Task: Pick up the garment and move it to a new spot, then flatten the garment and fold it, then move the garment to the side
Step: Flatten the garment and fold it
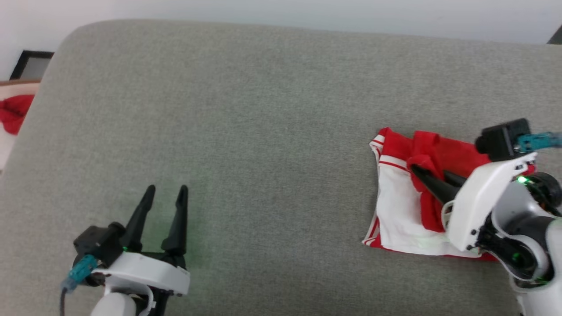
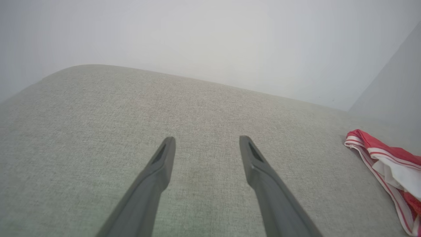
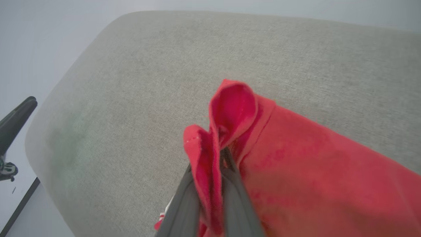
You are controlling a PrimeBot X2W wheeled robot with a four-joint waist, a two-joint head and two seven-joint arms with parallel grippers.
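Observation:
The garment [image 1: 401, 206], a red jersey with white sleeve and striped trim, lies folded at the right of the grey cushion [image 1: 263, 109]. My right gripper [image 1: 417, 170] is shut on a bunched red fold of the garment [image 3: 230, 112], which sticks up between its fingers [image 3: 184, 197]. The garment's striped edge [image 2: 384, 161] also peeks in at the right of the left wrist view. My left gripper [image 1: 167, 189] hovers open over bare cushion at the lower left, far from the garment, and its spread fingers [image 2: 161, 164] hold nothing. The lettering and number are hidden.
The cushion's rounded left edge [image 1: 35, 114] drops off toward a red cloth [image 1: 15, 112] on a pale surface and a dark frame [image 1: 33, 63]. A white wall [image 1: 307, 13] runs behind. Bare grey fabric spans the middle between the two arms.

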